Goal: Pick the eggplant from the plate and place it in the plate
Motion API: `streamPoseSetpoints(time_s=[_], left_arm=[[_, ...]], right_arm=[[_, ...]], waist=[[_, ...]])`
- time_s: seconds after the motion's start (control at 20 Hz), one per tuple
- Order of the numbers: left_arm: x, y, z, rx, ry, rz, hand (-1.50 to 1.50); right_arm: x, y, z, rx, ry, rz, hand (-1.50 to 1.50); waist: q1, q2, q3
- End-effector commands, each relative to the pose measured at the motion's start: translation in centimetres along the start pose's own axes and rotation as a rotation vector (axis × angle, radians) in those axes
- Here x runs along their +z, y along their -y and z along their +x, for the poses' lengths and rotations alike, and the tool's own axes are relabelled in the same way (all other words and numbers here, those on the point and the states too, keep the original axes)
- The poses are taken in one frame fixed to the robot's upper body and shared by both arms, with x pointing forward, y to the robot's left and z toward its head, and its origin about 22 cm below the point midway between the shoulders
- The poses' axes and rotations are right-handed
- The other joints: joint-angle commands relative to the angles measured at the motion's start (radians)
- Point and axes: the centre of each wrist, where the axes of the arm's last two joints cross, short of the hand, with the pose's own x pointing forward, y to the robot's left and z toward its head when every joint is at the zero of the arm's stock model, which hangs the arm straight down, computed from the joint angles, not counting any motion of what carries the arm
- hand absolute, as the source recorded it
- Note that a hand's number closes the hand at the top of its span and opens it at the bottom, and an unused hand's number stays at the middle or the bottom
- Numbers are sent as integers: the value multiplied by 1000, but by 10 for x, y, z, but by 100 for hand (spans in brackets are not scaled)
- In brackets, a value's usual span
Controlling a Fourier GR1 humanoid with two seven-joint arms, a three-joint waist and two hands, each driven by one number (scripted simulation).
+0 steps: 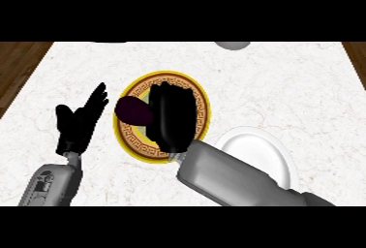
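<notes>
Eggplant (133, 111) over patterned plate (196, 92), held in right hand (174, 118)

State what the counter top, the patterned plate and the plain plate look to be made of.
Counter top: looks like pale marble or stone, going by its faint veining. Patterned plate: probably glazed ceramic, with a yellow rim and a brown key-pattern band. White plate: likely plain ceramic or porcelain, smooth and unmarked.

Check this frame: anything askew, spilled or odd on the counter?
Nothing stands out. The right hand holds the eggplant over the yellow patterned plate. The white plate sits bare at right. The left hand rests open at left.
</notes>
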Motion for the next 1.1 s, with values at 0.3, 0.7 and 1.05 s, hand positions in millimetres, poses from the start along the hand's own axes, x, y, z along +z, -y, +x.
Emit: streamPoseSetpoints(time_s=[0.3,0.7,1.05], left_arm=[[-2,-25,2,-4,1,40,0],[11,-13,-3,14,7,48,0],[2,-19,-6,10,5,37,0]], right_arm=[[-2,-36,-31,56,-225,58,150],[0,-45,-43,-90,-275,300,-150],[-2,-46,-32,-223,-39,95,-150]], waist=[[-48,11,1],[-40,8,2],[-48,9,2]])
